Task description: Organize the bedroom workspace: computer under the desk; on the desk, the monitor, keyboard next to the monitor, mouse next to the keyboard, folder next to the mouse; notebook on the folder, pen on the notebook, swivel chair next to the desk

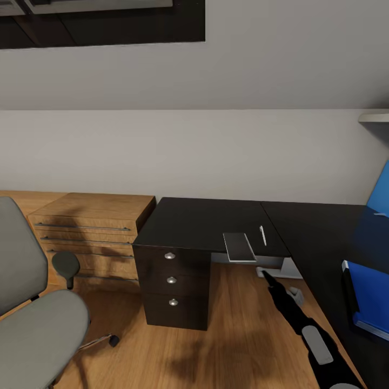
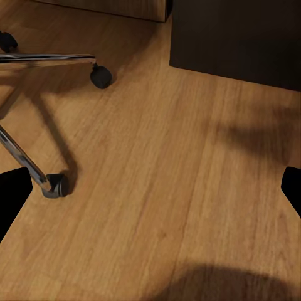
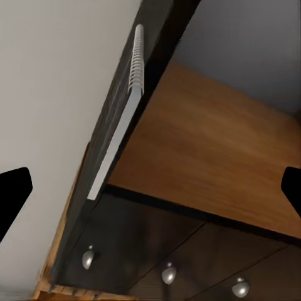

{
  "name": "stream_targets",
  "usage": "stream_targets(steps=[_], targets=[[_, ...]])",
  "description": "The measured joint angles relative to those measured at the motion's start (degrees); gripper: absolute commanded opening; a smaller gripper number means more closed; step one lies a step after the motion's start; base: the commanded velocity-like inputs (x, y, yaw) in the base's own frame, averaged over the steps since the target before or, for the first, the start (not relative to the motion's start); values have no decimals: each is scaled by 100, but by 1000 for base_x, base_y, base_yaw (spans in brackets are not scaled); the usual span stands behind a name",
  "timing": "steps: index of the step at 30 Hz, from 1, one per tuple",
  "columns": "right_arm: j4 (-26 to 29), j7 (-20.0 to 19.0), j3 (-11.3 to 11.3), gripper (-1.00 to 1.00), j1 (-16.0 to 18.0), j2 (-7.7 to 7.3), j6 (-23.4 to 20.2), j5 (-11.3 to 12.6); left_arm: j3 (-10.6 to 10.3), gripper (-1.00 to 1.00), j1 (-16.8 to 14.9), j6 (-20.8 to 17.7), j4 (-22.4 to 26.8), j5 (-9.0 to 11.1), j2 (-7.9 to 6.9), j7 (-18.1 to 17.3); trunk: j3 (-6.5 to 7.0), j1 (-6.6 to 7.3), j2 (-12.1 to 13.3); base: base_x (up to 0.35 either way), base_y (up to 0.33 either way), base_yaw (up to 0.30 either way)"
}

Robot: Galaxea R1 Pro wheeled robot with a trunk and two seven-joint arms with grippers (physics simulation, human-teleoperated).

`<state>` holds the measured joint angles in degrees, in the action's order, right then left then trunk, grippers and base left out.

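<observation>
The slender matte-black right robot arm (image 1: 302,324) is built of rounded segments carrying smooth light-grey oval pads, tapering to a narrow black right gripper (image 1: 265,274). In both wrist views, plain black fingertips (image 3: 14,191) show, unmarked, flat, with no cables or screws.

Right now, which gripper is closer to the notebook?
Right. The right gripper sits just below the desk edge where the notebook overhangs, fingers open toward it. The left wrist view looks down at the floor by the swivel chair casters, farther off.
</observation>
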<state>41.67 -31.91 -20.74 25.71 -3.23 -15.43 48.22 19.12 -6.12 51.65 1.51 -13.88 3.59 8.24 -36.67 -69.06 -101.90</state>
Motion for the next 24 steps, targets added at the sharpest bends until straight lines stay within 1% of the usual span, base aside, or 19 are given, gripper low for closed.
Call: stream_targets(steps=[3,7,11,16,20,24], targets=[[-20,135,-19,100,5,25,-6,272,0,100,0,0,-3,0,0,0,0,0,0,0,0,0],[-19,270,-21,100,12,83,-11,422,0,100,0,-1,-3,-2,0,0,0,0,0,0,0,0],[-37,353,-23,100,30,129,-5,465,1,100,0,-1,-2,-1,0,0,0,0,0,0,0,0],[-87,561,-24,100,47,180,4,493,1,100,0,5,0,-7,0,-2,0,0,0,0,0,0],[-100,630,-27,100,51,231,2,501,1,100,0,16,0,-8,-1,-8,0,0,0,0,0,0],[-103,646,-31,100,52,251,-5,504,-3,100,0,22,-3,-8,-6,-10,0,0,0,0,0,0]])
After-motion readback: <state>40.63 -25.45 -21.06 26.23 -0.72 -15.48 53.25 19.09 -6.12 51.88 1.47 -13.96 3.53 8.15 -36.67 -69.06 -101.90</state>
